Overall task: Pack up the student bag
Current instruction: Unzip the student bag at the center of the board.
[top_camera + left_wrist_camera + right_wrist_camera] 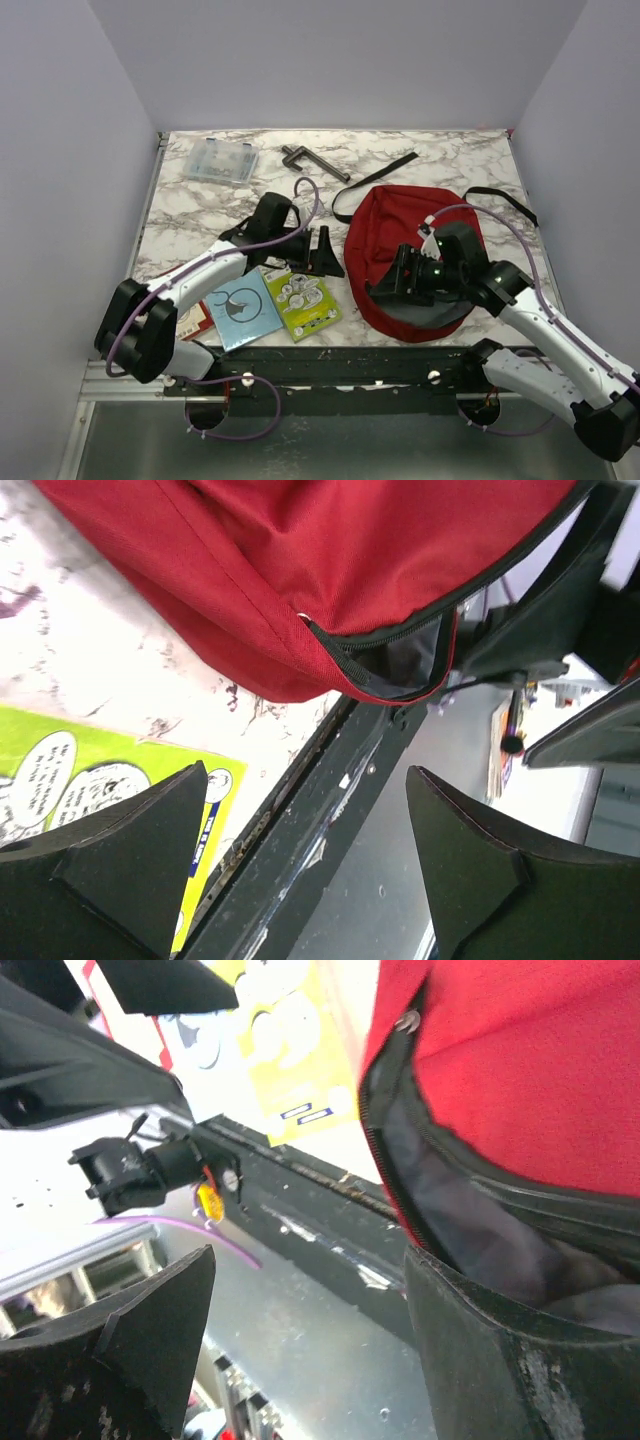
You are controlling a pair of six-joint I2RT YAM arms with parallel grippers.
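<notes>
marble-patterned white and grey table top (200,215) carries all items. at its far left corner lies a clear plastic compartment box (217,160). just right of it lies a dark metal t-shaped tool (303,160).

along the near left edge lie three flat printed items in a row: a red booklet (197,318), partly hidden under the left arm; a light blue booklet with a round emblem (243,307); and a lime green sheet with cartoon panels (303,303).

the left gripper (325,252) sits above the table between the green sheet and the bag. in the left wrist view its fingers (130,860) stand apart with nothing between them; the green sheet lies under one finger, and the bag's zip mouth shows beyond.

the student bag, a large red fabric backpack (400,225), lies flat on the right half of the table. its unzipped mouth with grey lining (405,665) faces the near edge, above a black metal rail (330,365). its black straps (375,175) trail toward the far side.

the right gripper (415,275) is positioned over the near part of the bag at the mouth. in the right wrist view its fingers (500,1360) stand apart and clamp nothing. one finger lies against the lip of the opening; contact cannot be confirmed.
</notes>
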